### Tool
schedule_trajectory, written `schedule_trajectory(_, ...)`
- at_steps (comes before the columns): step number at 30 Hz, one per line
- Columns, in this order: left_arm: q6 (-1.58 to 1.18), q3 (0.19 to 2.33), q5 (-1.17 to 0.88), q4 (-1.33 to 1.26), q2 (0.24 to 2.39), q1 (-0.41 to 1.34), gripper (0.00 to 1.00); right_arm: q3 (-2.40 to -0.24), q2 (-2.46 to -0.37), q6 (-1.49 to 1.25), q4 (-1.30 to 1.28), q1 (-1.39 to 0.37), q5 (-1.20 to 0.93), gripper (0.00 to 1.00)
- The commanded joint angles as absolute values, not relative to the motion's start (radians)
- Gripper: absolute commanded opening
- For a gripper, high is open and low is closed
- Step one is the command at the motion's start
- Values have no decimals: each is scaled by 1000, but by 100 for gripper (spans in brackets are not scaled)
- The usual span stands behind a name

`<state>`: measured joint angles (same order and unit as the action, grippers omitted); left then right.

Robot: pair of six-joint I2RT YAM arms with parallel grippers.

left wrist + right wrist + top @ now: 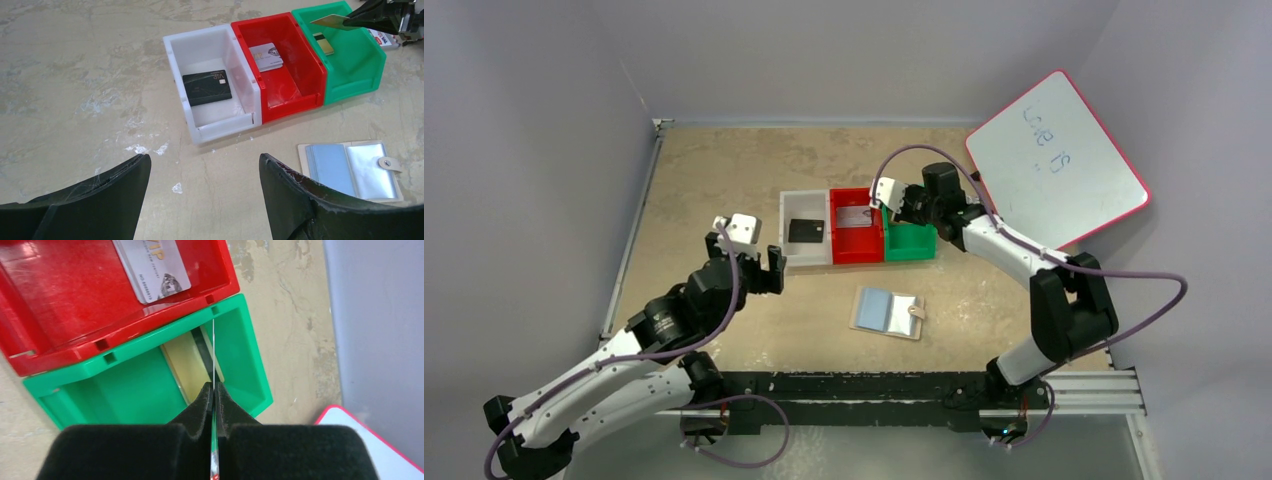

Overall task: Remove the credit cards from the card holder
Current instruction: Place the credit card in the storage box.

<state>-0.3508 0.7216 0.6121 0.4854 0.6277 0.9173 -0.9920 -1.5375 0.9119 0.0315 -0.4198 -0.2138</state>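
**Card pinched over the green bin: the drop is the risk**

The right gripper (213,391) is clamped on a card (330,21), gripping only one end, so most of the card sticks out past the fingertips. It hangs over the green bin (352,82), above a gold card (187,365) that already lies there.

The left gripper (204,160) stands wide apart and empty, hovering over the table (75,75) to the left of the white bin (225,127). That bin has a black card (207,87), and the red bin (292,102) a silver one (266,56).

The card holder (350,170) lies open and flat on the table, in front of the bins and apart from them. I cannot tell whether its blue pockets hide more cards.

What could go wrong:
- With so short a hold, the card could pivot in the pads as they part and fall skewed.
- Let go from above the rim, it may strike the wall or the red bin's edge and land outside.
- Landing on the smooth gold card, it could skate towards the low front lip.
- If a card remains, the unpinned holder may slide when pulled.
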Motion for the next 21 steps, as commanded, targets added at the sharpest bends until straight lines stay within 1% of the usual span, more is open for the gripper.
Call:
schedule_trajectory(1,-373,728,666,477,593,914,79,-1073,-1575,992,-5,-415,-157,0)
schedule_trajectory(9,-379,726,680,481,580,915,79,-1106,-1618,1037,-47,-407,-145,0)
schedule_trajectory(12,-381,730,678,487,584,915,79,-1108,-1633,1070,-34,-400,-173,0)
schedule_trajectory(21,-401,735,715,513,547,915,79,-1143,-1712,1122,-31,-387,-138,0)
